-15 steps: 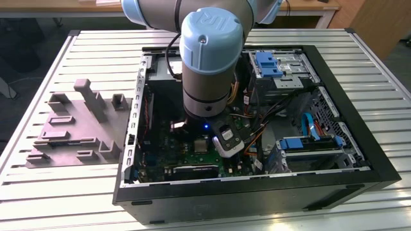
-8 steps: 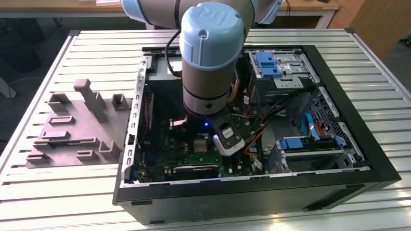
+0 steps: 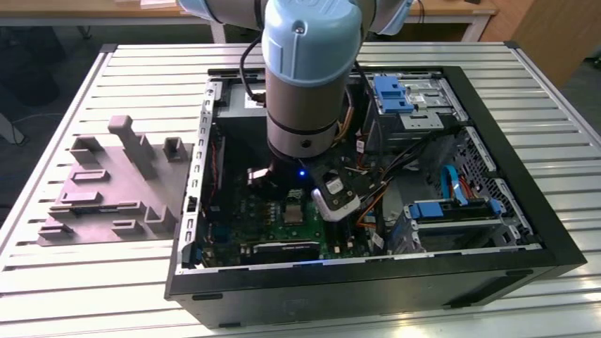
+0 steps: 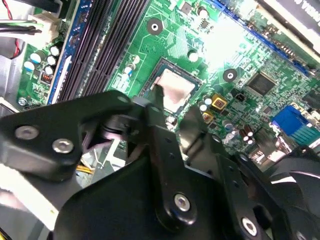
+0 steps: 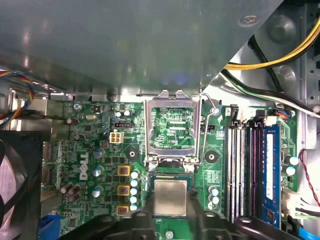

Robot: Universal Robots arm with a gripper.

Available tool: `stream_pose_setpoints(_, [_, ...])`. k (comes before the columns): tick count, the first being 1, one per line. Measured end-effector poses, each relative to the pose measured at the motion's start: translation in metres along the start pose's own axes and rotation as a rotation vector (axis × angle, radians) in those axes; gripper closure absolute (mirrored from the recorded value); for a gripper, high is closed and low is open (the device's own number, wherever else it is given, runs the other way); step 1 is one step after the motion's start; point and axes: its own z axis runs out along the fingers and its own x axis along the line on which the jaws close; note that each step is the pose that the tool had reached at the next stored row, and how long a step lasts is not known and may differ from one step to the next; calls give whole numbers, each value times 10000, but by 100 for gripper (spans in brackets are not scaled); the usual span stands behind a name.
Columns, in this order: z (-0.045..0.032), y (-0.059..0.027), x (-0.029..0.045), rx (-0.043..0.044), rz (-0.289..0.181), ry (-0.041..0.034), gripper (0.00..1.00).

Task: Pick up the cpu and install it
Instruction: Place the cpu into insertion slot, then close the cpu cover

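We judge the task to be well along: the cpu (image 5: 170, 197) already lies flat in its socket on the green motherboard (image 5: 100, 150), square to the socket frame as far as we can see, while the socket's metal retention frame (image 5: 172, 127) stands hinged open beside it with its wire lever (image 5: 212, 125) lifted, so the clamping down looks not yet done. In the exterior view our arm (image 3: 305, 77) reaches down into the open computer case (image 3: 526, 211), which rests on a slatted table (image 3: 141, 70), and the chip (image 3: 295, 215) shows just below the wrist, with a grey fixture block (image 3: 112, 183) well apart on the exterior view's left. In the second wrist view the gripper (image 4: 172, 112) hangs directly above the silvery chip (image 4: 175, 90), its black fingers (image 4: 152, 107) spread to either side with a gap between them, so we read the pincer as released and holding nothing. Whether the fingertips touch the chip's edges or sit just clear of them, we cannot tell.
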Motion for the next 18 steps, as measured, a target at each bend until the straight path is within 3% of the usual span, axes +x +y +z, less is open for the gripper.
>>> stream_pose_setpoints(4, [-1,0,0,1,0,2,75])
stream_pose_setpoints(5, [-1,0,0,2,0,2,75])
stream_pose_setpoints(7, [-1,0,0,2,0,3,87])
stream_pose_setpoints(18, [-3,0,0,1,1,7,89])
